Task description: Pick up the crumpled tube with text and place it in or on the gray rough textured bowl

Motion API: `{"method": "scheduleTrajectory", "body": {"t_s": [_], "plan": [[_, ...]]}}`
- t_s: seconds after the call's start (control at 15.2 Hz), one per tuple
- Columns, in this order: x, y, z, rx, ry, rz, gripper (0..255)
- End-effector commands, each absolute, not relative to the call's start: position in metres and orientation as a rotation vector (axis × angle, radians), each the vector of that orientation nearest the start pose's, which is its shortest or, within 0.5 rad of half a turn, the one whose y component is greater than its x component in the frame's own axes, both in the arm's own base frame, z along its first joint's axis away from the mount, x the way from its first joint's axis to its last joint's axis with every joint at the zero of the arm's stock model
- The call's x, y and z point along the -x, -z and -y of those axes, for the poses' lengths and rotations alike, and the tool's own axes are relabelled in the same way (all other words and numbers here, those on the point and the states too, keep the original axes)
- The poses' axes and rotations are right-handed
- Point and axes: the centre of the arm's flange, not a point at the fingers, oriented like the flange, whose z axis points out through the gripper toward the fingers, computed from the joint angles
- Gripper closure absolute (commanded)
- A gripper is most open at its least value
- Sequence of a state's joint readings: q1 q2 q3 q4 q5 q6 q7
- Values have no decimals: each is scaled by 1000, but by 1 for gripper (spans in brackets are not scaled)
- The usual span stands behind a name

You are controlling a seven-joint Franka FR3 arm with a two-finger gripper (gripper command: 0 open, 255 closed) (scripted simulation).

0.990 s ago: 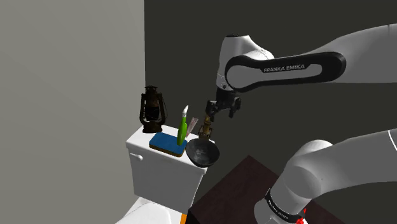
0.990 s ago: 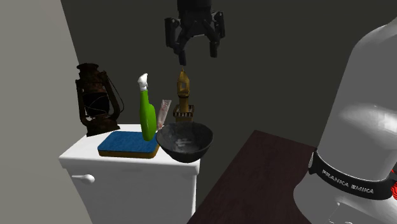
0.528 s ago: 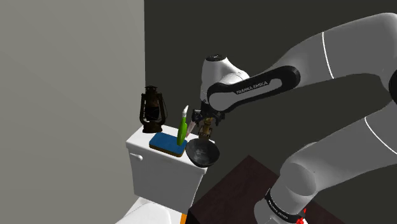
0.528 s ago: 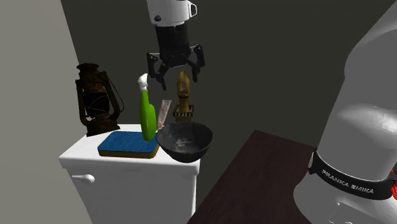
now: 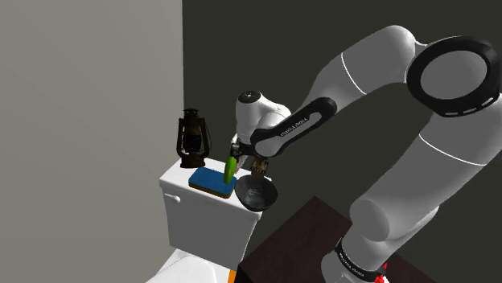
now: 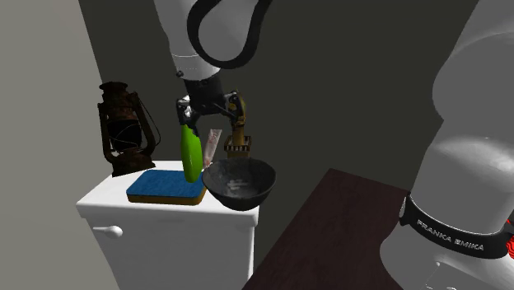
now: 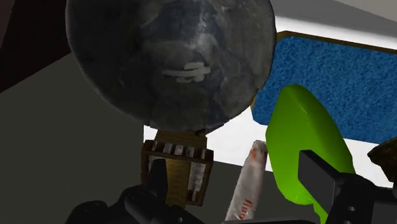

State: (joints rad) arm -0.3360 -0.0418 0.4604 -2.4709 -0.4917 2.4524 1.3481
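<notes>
Second exterior view: gripper (image 6: 208, 118) low over the toilet tank (image 6: 169, 226), fingers spread wide and clear of the crumpled tube (image 6: 213, 145) between them.
From the left stand a rusty lantern (image 6: 123, 128), blue sponge (image 6: 165, 186), green bottle (image 6: 191, 153), the leaning tube, a brown ornament (image 6: 240, 136) and, in front, the dark grey bowl (image 6: 239, 183).

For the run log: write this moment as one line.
stage: pre-grasp | fingers: open, above tube | tube: unheld, near bowl

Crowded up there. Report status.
Gripper open, astride tube. Tube not gripped, standing near bowl. Green bottle close beside one finger.
</notes>
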Motion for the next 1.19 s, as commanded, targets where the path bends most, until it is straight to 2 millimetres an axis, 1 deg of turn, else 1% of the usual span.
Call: {"method": "scheduleTrajectory", "body": {"t_s": [0.0,0.4,0.79,0.86,1.12], "plan": [[-487,-292,-53,3018,454,-1474,0],[-542,-241,-36,2886,600,-1743,0],[-597,-196,-6,2721,744,-2001,0],[-602,-192,-3,2703,757,-2024,0],[-605,-174,7,2703,757,-2024,0]]}}
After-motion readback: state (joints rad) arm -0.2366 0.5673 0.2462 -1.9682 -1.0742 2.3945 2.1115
